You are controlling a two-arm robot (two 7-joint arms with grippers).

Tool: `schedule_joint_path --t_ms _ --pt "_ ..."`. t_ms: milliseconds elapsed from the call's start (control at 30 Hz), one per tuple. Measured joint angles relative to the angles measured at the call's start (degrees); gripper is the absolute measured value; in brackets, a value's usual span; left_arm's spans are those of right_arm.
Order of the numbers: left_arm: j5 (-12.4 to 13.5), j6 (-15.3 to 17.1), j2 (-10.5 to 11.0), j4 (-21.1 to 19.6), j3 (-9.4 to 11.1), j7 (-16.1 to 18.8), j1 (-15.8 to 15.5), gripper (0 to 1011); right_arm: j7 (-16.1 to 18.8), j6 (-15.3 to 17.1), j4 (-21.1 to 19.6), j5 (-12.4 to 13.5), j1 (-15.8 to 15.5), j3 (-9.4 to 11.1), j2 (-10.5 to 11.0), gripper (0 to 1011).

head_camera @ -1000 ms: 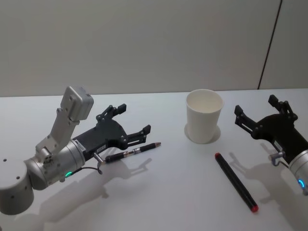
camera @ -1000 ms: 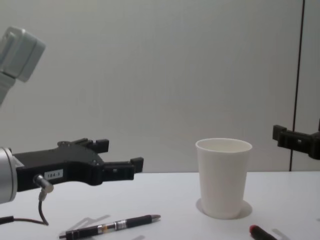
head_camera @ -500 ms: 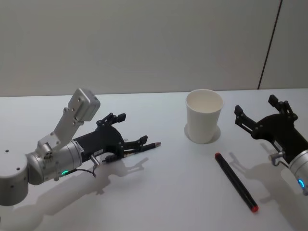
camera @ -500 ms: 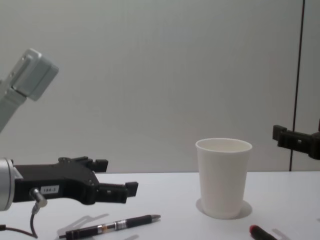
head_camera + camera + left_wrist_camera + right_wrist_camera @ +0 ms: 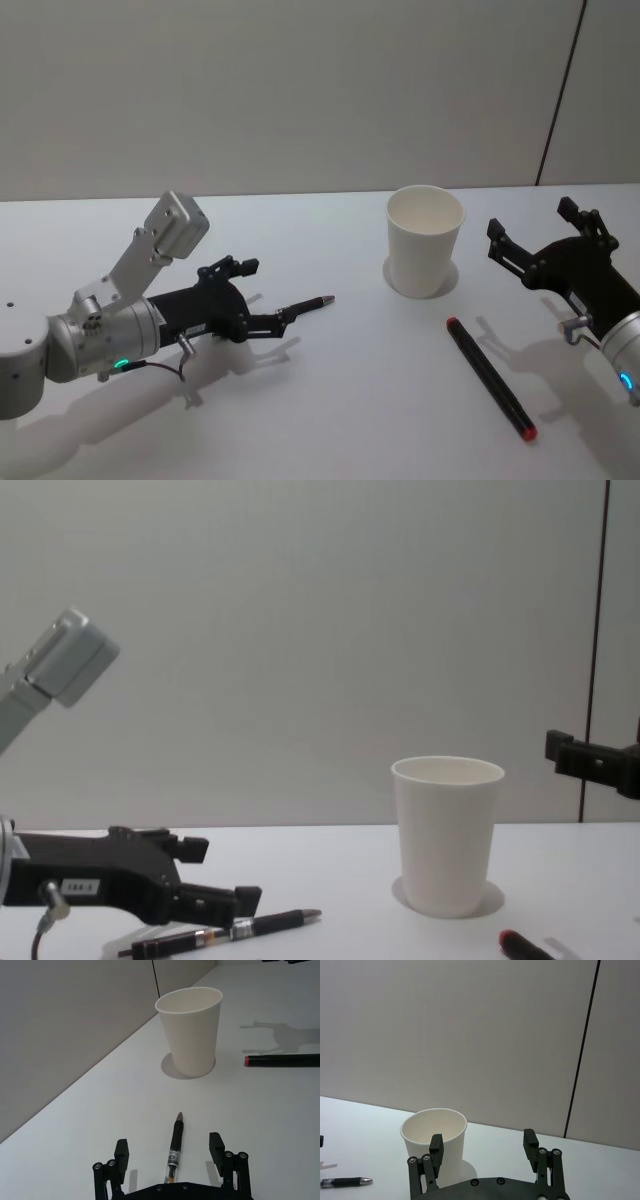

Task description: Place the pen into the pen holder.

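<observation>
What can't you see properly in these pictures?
- Black pen: its back end, head view, hidden under the left gripper.
- Red-tipped marker: mostly cut off by the chest view's bottom edge.
- Paper cup: its inside, chest view, hidden by its own wall.

Even, soft overhead light, no glare on the matte white table. Faint, blurry-edged shadows fall toward the robot below the left gripper and right gripper. Thin shadow rings the plain white paper cup base.
</observation>
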Motion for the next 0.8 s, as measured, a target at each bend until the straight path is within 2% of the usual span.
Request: schedule_joint_path --t_ms 533,800 --pt "-0.94 2.76 -0.45 3.61 0.23 -2.18 -1.38 1001 0.00 0.00 0.00 0.00 0.00 0.00 0.00 1002" --pt "0.29 2.79 -0.98 5.15 0.77 -2.29 -2.16 1001 0.00 0.00 0.00 0.00 0.00 0.00 0.00 1002"
